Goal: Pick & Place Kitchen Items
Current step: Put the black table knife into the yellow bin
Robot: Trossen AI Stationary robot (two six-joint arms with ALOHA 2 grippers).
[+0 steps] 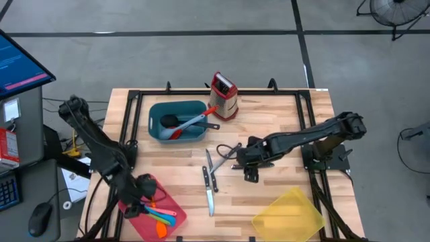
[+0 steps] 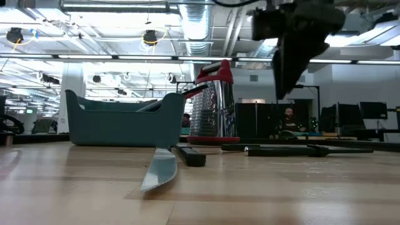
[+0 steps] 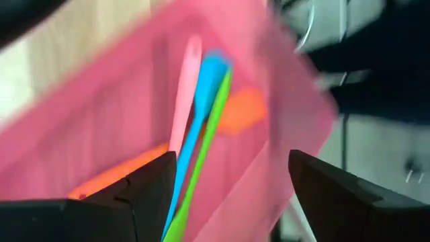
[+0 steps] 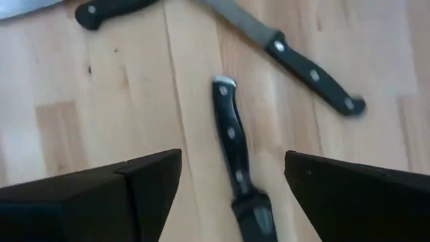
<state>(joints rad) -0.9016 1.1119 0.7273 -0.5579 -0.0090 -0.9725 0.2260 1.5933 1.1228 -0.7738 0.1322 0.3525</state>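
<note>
The left gripper (image 1: 138, 202) is at the lower left of the high view, over the red tray (image 1: 176, 225). In the left wrist view its two fingers (image 3: 144, 195) stand apart with nothing between them. Below them the small plastic utensils lie in the red tray: a pink one (image 3: 187, 94), a blue one (image 3: 205, 94), a green one (image 3: 213, 121) and an orange one (image 3: 238, 111), close together.

The right gripper (image 1: 247, 163) is at the centre right of the high view, above the bare wood of the table (image 1: 282, 114). In the right wrist view its fingers (image 4: 144, 181) are wide apart and empty. One knife (image 4: 232, 144) lies on the wood between them, with its black handle pointing away from the camera. A second knife (image 4: 295, 57) lies beyond it at an angle, and the handle of a third (image 4: 111, 10) shows at the upper left of that view.

In the high view the knives (image 1: 209, 178) lie at the middle of the table, just left of the right gripper.

The teal tray (image 1: 161, 131) is at the upper middle of the high view. It holds a black ladle (image 1: 171, 121), a red spoon (image 1: 191, 124) and a grey-blue spoon (image 1: 198, 121). The grater (image 1: 224, 97) stands upright just to the right of this tray. The yellow tray (image 1: 289, 215) is at the lower right.
</note>
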